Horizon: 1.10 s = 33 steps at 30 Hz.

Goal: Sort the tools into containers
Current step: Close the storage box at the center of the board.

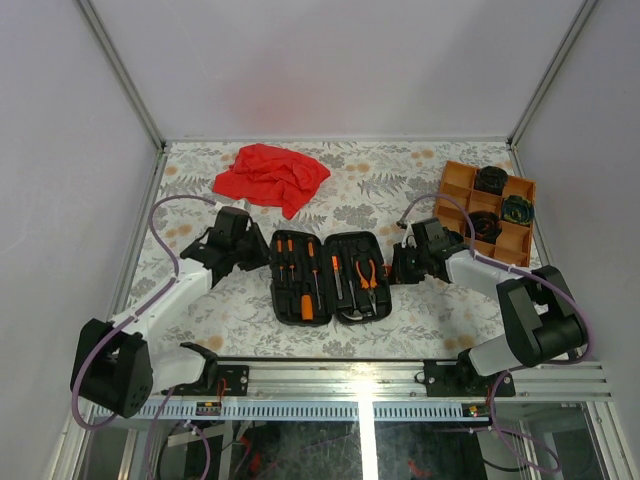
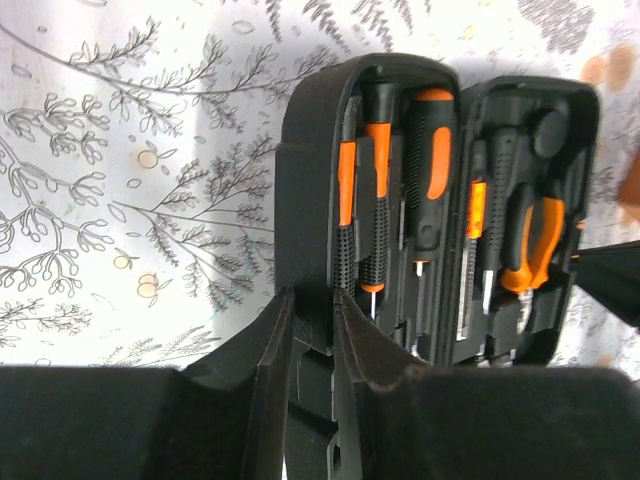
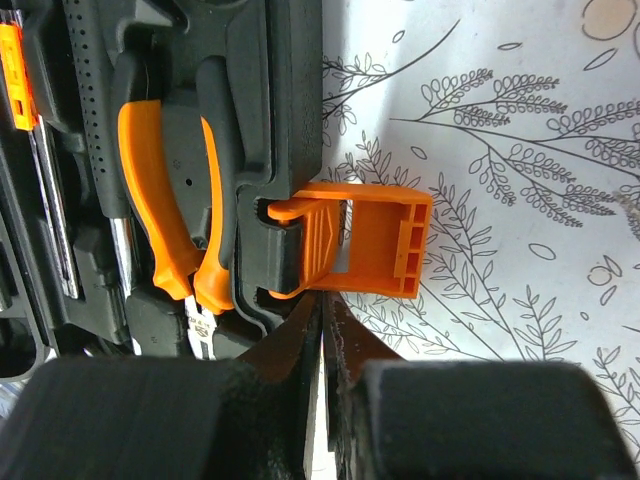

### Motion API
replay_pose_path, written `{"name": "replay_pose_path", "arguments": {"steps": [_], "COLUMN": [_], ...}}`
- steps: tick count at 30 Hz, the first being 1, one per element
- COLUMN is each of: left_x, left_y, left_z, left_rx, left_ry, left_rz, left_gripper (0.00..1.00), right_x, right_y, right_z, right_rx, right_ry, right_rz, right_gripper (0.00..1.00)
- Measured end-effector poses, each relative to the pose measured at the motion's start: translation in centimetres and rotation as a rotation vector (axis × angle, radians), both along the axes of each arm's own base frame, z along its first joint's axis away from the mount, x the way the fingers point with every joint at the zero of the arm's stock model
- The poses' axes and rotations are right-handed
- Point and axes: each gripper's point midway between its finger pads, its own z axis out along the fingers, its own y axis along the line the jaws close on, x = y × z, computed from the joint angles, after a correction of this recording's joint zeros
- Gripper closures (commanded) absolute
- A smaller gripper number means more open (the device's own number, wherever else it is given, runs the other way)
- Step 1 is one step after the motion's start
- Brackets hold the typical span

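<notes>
You have the tool case (image 1: pixel 322 277) centred on the tabletop (image 1: pixel 400 190), screwdrivers (image 1: pixel 285 262) and pliers (image 1: pixel 367 272) inside; tray (image 1: pixel 458 177) holding coils (image 1: pixel 490 180) right-rear; cloth (image 1: pixel 270 175) left-rear.

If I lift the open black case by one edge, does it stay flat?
Probably folds: the tool case lies open in two halves joined down the middle. Likely heavy for its size, with screwdrivers and pliers filling its slots. The orange latch sticks out and may flap.

Lighting bright, even, from overhead. Glare patch on the rail (image 1: pixel 365 385) in front of the tools. Soft bluish shadow on the table (image 2: pixel 150 200) beside the black case (image 2: pixel 300 180), ahead of the left tool (image 2: pixel 312 296). Right tool (image 3: pixel 322 302), close to its lens, dark and slightly blurred.
</notes>
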Motion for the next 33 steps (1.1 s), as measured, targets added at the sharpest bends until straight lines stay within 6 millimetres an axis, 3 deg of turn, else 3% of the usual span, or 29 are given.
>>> {"name": "replay_pose_path", "arguments": {"steps": [11, 21, 27, 33], "left_x": [1.7, 1.4, 1.1, 0.5], "left_y": [-2.4, -7.9, -11.4, -14.4], "left_z": [5.6, 9.8, 10.5, 9.6], "left_rx": [-0.122, -0.268, -0.322, -0.345], "left_ry": [-0.142, -0.233, -0.236, -0.211], "left_rz": [-0.023, -0.122, -0.189, -0.249], "left_gripper": [0.76, 0.75, 0.75, 0.76], "right_x": [-0.8, -1.0, -0.9, -0.7], "right_y": [0.9, 1.3, 2.0, 2.5], "right_z": [-0.3, -0.6, -0.4, -0.1], "right_rx": [0.015, 0.040, 0.065, 0.095], "right_ry": [0.022, 0.029, 0.016, 0.002], "right_rz": [-0.004, -0.023, -0.028, -0.040], "right_gripper": [0.93, 0.92, 0.92, 0.91]}}
